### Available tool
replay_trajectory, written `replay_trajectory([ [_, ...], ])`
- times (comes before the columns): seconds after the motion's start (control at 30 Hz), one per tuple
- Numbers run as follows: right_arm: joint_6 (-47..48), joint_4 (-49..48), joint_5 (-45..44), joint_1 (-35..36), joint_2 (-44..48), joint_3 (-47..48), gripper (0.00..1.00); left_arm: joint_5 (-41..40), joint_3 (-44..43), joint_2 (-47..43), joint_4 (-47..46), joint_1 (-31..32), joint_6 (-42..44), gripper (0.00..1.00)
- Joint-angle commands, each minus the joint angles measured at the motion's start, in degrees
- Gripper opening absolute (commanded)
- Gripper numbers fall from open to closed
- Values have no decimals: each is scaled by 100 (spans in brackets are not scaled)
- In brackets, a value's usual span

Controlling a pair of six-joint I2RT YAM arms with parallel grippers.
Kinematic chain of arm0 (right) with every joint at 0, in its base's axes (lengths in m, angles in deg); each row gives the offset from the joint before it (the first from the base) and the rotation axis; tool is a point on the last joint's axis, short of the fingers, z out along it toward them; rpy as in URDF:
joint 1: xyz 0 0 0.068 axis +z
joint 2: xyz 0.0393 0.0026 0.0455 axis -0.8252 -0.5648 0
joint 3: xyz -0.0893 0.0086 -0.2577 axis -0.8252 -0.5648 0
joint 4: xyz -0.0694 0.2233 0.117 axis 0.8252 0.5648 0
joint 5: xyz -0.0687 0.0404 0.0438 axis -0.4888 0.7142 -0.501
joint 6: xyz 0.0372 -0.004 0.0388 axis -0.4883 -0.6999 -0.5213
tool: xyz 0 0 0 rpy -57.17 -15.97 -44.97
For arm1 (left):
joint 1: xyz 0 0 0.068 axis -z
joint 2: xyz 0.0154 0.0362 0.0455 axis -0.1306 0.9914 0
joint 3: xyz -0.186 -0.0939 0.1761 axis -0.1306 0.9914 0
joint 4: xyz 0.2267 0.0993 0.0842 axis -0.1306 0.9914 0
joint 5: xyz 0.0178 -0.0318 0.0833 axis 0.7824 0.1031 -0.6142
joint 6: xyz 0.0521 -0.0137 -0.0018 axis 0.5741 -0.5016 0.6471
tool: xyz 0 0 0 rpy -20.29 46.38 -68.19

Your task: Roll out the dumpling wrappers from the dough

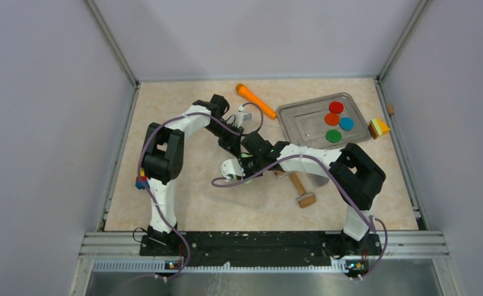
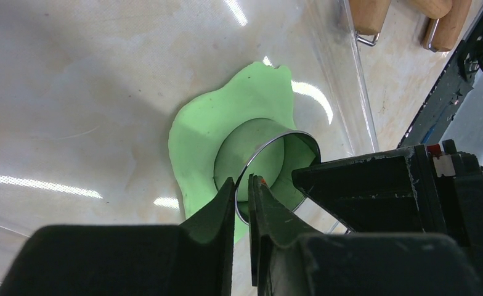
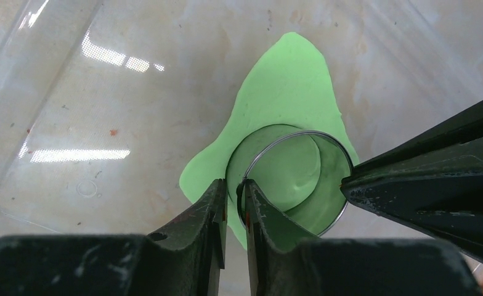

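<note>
They are at the cutting step. The dough [image 3: 288, 80] lies rolled thin on a clear mat [image 3: 60, 92] about mid-desk, a little left of centre, and a metal ring [image 3: 300, 132] stands on it. The left hand [image 2: 242, 185] is closed on the ring's thin wall, one finger inside and one outside. The right hand [image 3: 233, 188] pinches the same rim in the same way, on the opposite side. A round of dough shows inside the ring. I'd judge it is pressed through or nearly so, but no wrapper lies free yet.

Next, I'd say, comes a straight lift of the ring, both hands together so it doesn't tilt and drag the sheet. The soft dough may well cling to the metal.

Room is tight. The two hands crowd each other over the ring. On one side the ring sits close to the dough's edge, and the widest uncut part tapers away on the other side. The mat's edge runs just beside the dough, with a wooden roller [image 1: 300, 188] beyond it, towards the near right. The tray [image 1: 300, 120] of coloured discs sits well apart, by the far right corner.
</note>
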Motion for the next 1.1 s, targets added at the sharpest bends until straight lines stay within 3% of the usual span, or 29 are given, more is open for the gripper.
replay_trajectory([
  [0.0,36,-3,150,84,-10,268,17,7,35,-9,-75,3,-47,14],
  [0.13,24,7,88,86,-26,272,15,20,131,-28,-97,11,-88,12],
  [0.33,-52,-25,32,87,52,266,27,9,238,-93,-131,31,-114,16],
  [0.5,-131,91,129,85,100,397,19,21,237,-98,-158,43,-141,12],
  [0.67,-133,125,139,84,84,394,18,24,243,-118,-175,47,-183,11],
  [0.83,-76,198,139,82,12,395,0,-17,260,-119,-204,47,-215,2],
  [1.07,-75,46,128,83,-68,111,0,-140,443,-123,-281,55,-354,0],
])
